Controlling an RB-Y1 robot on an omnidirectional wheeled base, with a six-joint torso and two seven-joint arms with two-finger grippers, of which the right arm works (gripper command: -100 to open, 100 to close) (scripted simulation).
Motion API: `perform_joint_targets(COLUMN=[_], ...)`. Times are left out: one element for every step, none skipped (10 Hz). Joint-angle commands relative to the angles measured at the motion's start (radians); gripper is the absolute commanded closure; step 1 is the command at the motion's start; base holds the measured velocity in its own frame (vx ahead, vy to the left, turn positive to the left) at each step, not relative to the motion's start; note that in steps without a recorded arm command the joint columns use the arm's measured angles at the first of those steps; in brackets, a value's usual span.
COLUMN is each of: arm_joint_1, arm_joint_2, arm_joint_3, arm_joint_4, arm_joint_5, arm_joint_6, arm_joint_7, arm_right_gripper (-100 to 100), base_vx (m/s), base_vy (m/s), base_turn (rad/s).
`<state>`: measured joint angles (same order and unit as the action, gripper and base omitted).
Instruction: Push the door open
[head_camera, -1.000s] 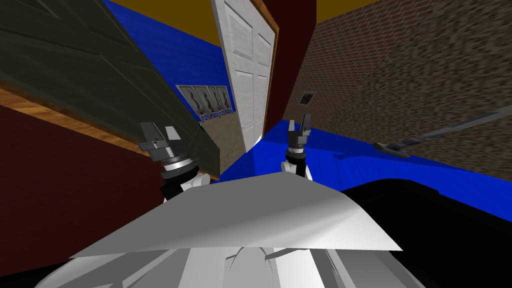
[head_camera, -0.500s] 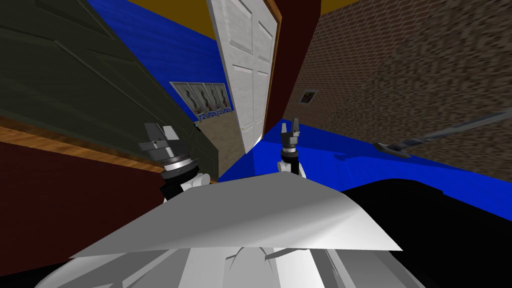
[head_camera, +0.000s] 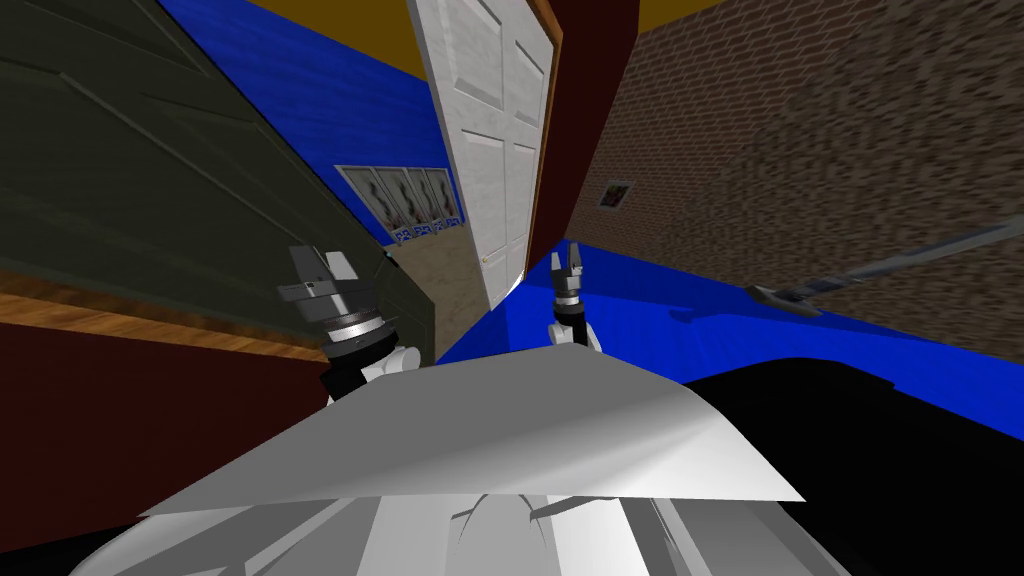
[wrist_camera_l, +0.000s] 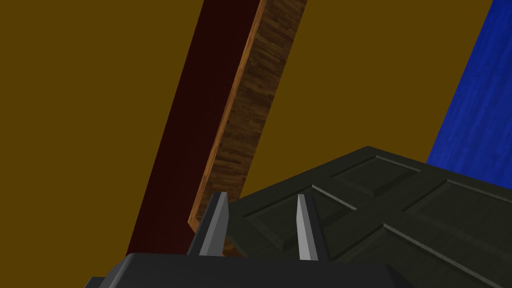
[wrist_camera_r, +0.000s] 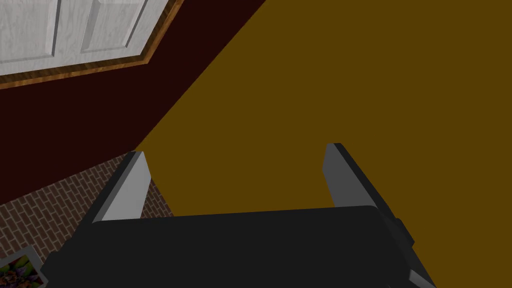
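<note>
While left pincer (head_camera: 322, 262) sits just beside dark green panelled door (head_camera: 150, 170) at my left, its blades stand narrowly apart, nothing between. Blades of right pincer (head_camera: 566, 255) wide apart, empty, near white door (head_camera: 495, 150) ahead.

white door (head_camera: 495, 150), dark green door (head_camera: 150, 170), brick wall (head_camera: 800, 130)

Blue floor (head_camera: 700, 330) spreads near centre to right. Grey long-handled tool (head_camera: 860, 272) has its head on it, far right. Beige floor (head_camera: 455, 275) starts farther, left of centre.
</note>
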<state>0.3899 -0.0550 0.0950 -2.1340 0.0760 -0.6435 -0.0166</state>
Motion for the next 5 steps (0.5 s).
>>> perform_joint_targets(arm_joint_1=[-0.012, -0.02, -0.02, -0.028, -0.037], arm_joint_2=[-0.003, -0.007, -0.007, -0.01, -0.014], arm_joint_3=[0.027, 0.041, 0.041, 0.055, 0.069], arm_joint_4=[0.04, 0.062, 0.062, 0.085, 0.107], arm_joint_5=[0.0, -0.002, -0.002, -0.003, -0.004], arm_joint_6=[-0.009, -0.011, -0.011, -0.013, -0.016], arm_joint_7=[-0.002, -0.005, -0.005, -0.008, -0.011], arm_right_gripper=[-100, -100, -100, -100, -100], base_vx=[0.108, 0.104, 0.068, 0.05, 0.068], base_vy=[-0.009, -0.009, -0.007, 0.001, -0.004], base_turn=[-0.02, -0.025, -0.007, -0.013, -0.026])
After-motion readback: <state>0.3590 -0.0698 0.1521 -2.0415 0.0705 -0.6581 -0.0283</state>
